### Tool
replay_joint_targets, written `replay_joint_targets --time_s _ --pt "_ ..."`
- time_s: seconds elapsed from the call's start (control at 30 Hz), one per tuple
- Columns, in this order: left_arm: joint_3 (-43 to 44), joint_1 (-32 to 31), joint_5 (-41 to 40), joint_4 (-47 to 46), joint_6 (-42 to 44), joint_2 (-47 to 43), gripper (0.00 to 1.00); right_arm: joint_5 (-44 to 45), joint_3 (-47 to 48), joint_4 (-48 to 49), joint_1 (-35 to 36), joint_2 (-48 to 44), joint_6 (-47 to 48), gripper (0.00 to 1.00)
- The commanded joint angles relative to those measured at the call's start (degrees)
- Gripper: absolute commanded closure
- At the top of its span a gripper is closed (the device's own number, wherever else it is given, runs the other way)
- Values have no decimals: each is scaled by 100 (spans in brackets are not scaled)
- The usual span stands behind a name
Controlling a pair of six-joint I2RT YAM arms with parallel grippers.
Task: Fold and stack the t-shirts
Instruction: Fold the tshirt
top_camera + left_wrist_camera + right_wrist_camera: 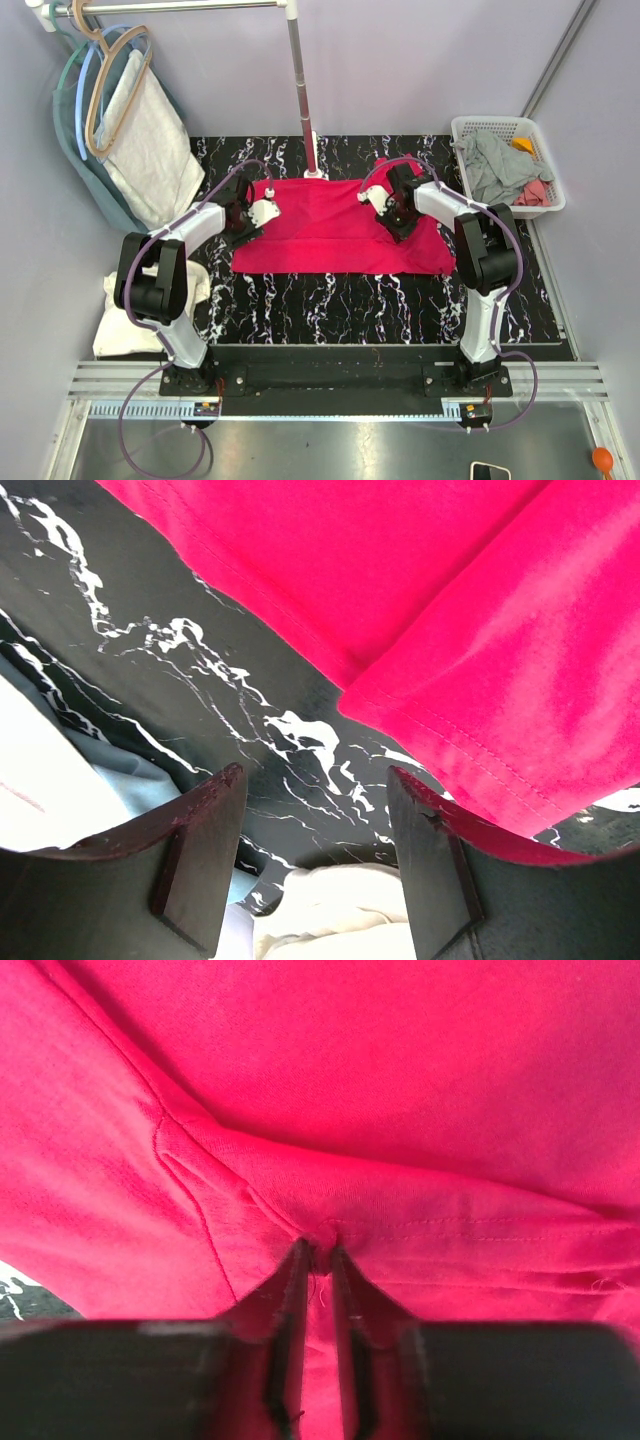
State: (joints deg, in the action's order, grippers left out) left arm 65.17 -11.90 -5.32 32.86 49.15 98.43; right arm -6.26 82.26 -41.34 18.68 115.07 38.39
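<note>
A red t-shirt lies partly folded on the black marbled table. My right gripper sits on the shirt's right part and is shut on a pinch of its red fabric at a stitched hem. My left gripper is open and empty at the shirt's left edge. In the left wrist view its fingers hover over bare table, with the shirt's folded bottom hem just to the right.
A white basket with several crumpled garments stands at the back right. A clothes rack pole rises behind the shirt, with a grey-white shirt on hangers at the back left. A cream cloth lies at the table's left edge.
</note>
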Motion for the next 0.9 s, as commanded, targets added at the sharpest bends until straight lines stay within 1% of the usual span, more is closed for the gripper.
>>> replay_joint_targets --time_s 0.0,0.07,0.13,0.17,0.6,0.87 --pt "-57 -5 -101 -148 51 18 37 -112 115 109 57 42 -34 89" --pt "-48 -5 -101 -148 51 27 37 -95 141 91 66 42 -34 96" --pt "-30 -5 -92 -148 34 27 37 -60 220 56 66 33 -34 98" --pt "-30 -5 -92 -157 25 27 37 -42 247 39 92 33 -25 100" --pt "-39 -5 -127 -175 34 27 38 318 1116 -392 180 139 151 100" --pt "-48 -5 -145 -201 42 18 38 573 1757 -515 259 683 292 100"
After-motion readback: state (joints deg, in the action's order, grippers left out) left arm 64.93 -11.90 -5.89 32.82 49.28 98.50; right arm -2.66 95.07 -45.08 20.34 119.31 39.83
